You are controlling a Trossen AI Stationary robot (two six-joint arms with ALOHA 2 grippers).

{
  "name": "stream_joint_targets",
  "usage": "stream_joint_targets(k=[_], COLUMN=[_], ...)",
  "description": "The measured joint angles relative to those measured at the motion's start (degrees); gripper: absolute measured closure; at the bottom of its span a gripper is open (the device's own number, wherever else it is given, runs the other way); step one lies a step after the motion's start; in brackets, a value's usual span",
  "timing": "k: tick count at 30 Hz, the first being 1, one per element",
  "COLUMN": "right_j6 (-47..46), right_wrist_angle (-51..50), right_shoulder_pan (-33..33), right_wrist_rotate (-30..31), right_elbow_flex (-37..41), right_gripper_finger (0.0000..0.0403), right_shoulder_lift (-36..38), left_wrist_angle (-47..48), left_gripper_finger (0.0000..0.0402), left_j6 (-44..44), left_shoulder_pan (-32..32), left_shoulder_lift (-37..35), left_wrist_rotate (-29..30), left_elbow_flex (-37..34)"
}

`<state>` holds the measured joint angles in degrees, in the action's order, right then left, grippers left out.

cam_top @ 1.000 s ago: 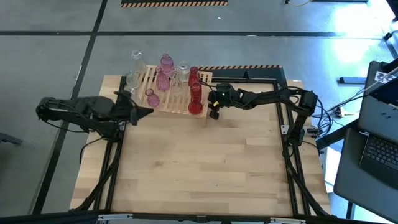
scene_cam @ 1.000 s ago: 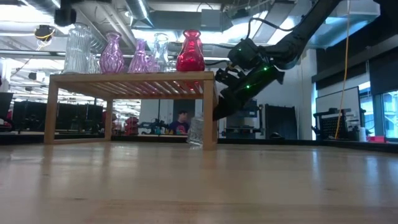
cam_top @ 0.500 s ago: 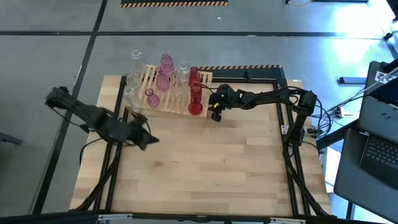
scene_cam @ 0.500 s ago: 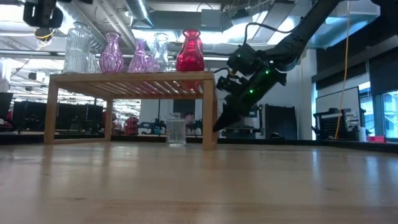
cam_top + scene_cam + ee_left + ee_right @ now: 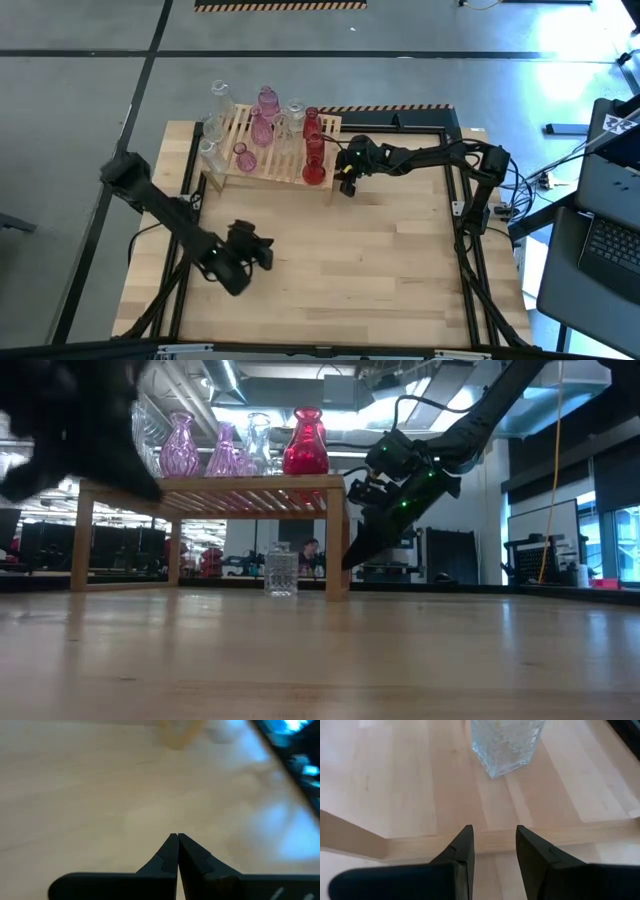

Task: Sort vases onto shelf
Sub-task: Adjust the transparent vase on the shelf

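Note:
The wooden shelf (image 5: 285, 165) (image 5: 210, 483) stands at the table's far side. Red (image 5: 306, 445), pink (image 5: 180, 448) and clear vases stand on its slats. One clear vase (image 5: 281, 572) (image 5: 506, 742) stands on the tabletop beneath the shelf. My right gripper (image 5: 345, 187) (image 5: 492, 837) is open at the shelf's right end, pointing down toward that vase from behind a low wooden rail (image 5: 570, 832), well short of it. My left gripper (image 5: 268, 250) (image 5: 176, 837) is shut over bare table, near the left middle, holding nothing.
Another clear vase (image 5: 208, 152) stands by the shelf's left end. The near half of the plank table (image 5: 380, 280) is bare wood. A black frame (image 5: 462, 230) runs along the table's sides. Beyond the table, a person (image 5: 310, 550) shows in the room.
My left arm has swung away from the shelf's left end, toward the table's near edge and downward, its fingers shut throughout. The clear vase under the shelf has slid toward the table's left, out from behind the shelf's right leg. My right gripper has stayed where it was.

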<state>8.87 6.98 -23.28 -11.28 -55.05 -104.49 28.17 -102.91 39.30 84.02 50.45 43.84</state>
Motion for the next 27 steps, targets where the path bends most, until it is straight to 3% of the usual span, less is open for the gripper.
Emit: stream_joint_targets(k=[4,11,18,27], right_j6=[-0.1,-0.7,-1.3,-3.1], right_wrist_angle=[0.0,-0.6,-1.5,-2.8], right_shoulder_pan=[0.0,0.0,0.0,0.0], right_wrist_rotate=[-1.4,-4.9,-4.9,-4.8], right_elbow_flex=[0.0,-0.2,-0.2,-0.2], right_gripper_finger=[0.0306,0.0306,0.0306,0.0306], right_shoulder_lift=[0.0,2.1,7.3,10.7], left_wrist_angle=[-0.7,-9.5,-10.7,-18.4], left_gripper_finger=[0.0402,0.0402,0.0402,0.0401], left_j6=[-7.0,-3.9,1.1,11.1], left_shoulder_pan=[-1.9,-10.7,-18.8,-30.5], left_shoulder_lift=[10.6,24.6,29.8,34.0], left_wrist_rotate=[3.4,7.3,14.3,19.0], left_elbow_flex=[-0.1,-0.1,0.0,0.0])
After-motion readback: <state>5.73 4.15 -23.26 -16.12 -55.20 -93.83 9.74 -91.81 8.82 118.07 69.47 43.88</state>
